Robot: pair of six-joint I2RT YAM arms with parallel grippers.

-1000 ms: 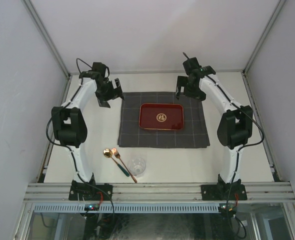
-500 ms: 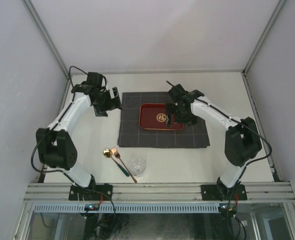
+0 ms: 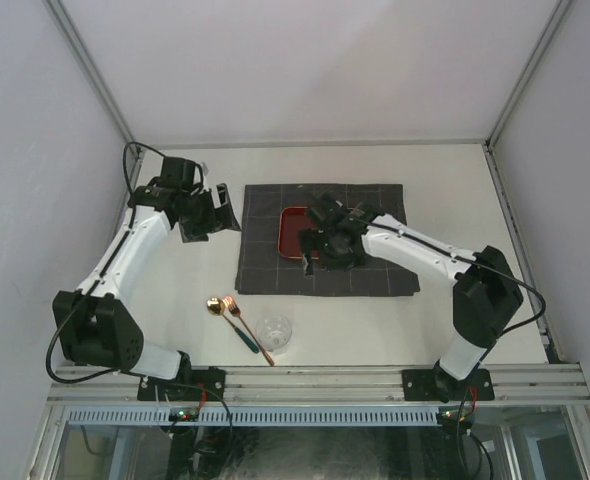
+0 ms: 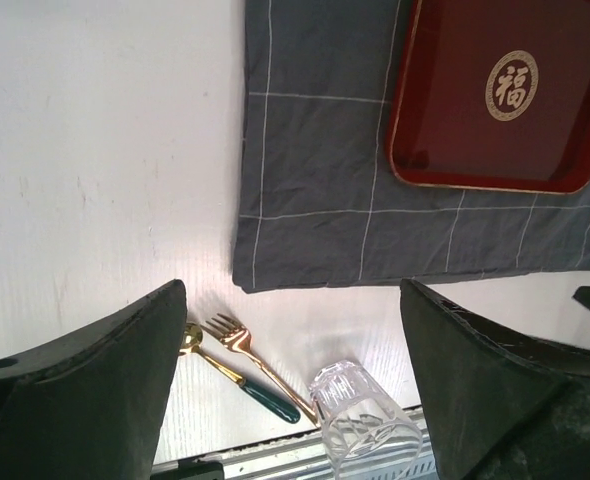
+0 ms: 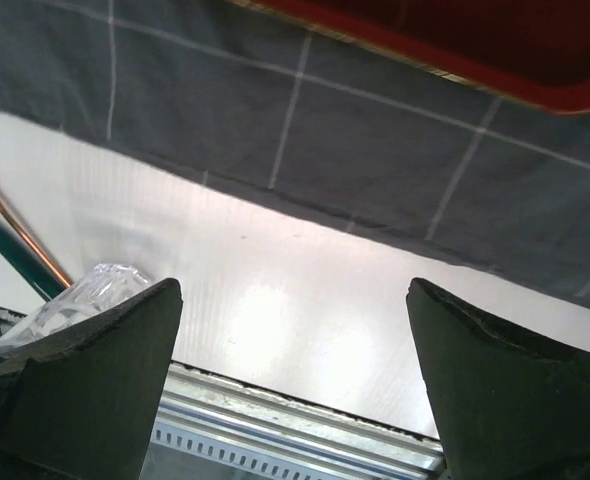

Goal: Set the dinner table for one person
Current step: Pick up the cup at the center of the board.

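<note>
Jaws, left: left gripper [image 4: 292,288] is standing wide apart and gripping nothing; its dark fingers [image 4: 95,390] are framing the near-left corner of the cloth [image 3: 265,270] in the wrist view.
Jaws, right: right gripper [image 5: 293,288] is also standing spread wide, holding nothing.
Left gripper, place: hovering over bare table [image 3: 455,180], just off the cloth's far-left corner.
Right gripper, place: hovering above the cloth's middle, hiding part of the tray [image 4: 495,100] from the top camera.
Cloth: dark grey with pale check lines, lying flat and slightly rumpled.
Table: off-white, lying beneath the cloth and reaching well past it on every side; rail [image 3: 315,380] running along the edge beyond the cloth's near side.
Tray: red, rectangular, gold emblem at centre, resting on the cloth toward its far edge.
Spoon [image 4: 190,340]: gold bowl, teal handle, lying on the table off the cloth's near-left corner.
Fork [image 4: 230,335]: copper-toned, lying just beside the spoon.
Glass [image 4: 360,425]: clear, patterned, sitting beside the fork's handle, off the cloth's near edge.
</note>
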